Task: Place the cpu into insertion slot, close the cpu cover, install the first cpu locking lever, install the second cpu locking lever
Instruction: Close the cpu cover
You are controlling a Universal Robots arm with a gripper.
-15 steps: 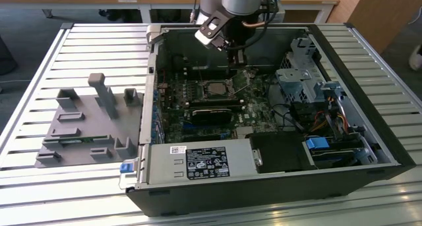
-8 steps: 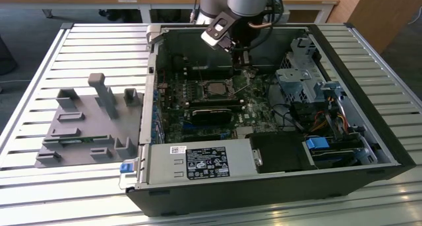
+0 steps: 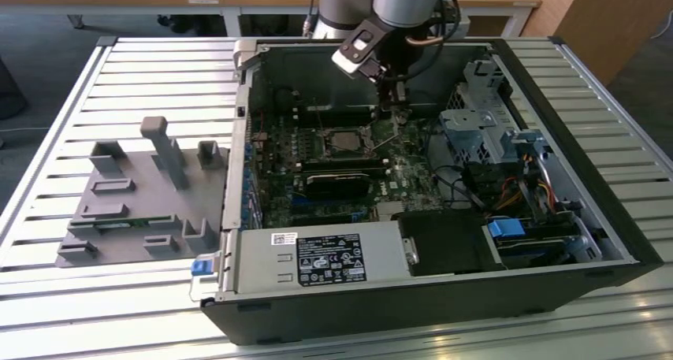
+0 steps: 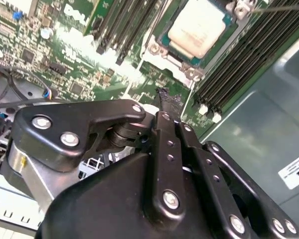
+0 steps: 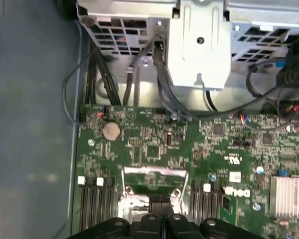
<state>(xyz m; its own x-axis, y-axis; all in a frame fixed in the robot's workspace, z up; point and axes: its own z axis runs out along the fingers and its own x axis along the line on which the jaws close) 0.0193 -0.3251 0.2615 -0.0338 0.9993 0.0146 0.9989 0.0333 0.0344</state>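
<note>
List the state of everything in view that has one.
Small silvery-grey square cpu: seated in the black-rimmed insertion slot.
Thin silvery metal cpu cover: apparently down around the cpu.
Thin wire lever: swung out, apparently unlatched.
Black gripper: shut, empty, hovering near the slot.
Black computer case: side open.

Exterior high; wrist views near motherboard (image 5: 139,130)

One cpu (image 4: 199,27), one computer case (image 3: 421,317), one grey fixture (image 3: 126,218)
</note>
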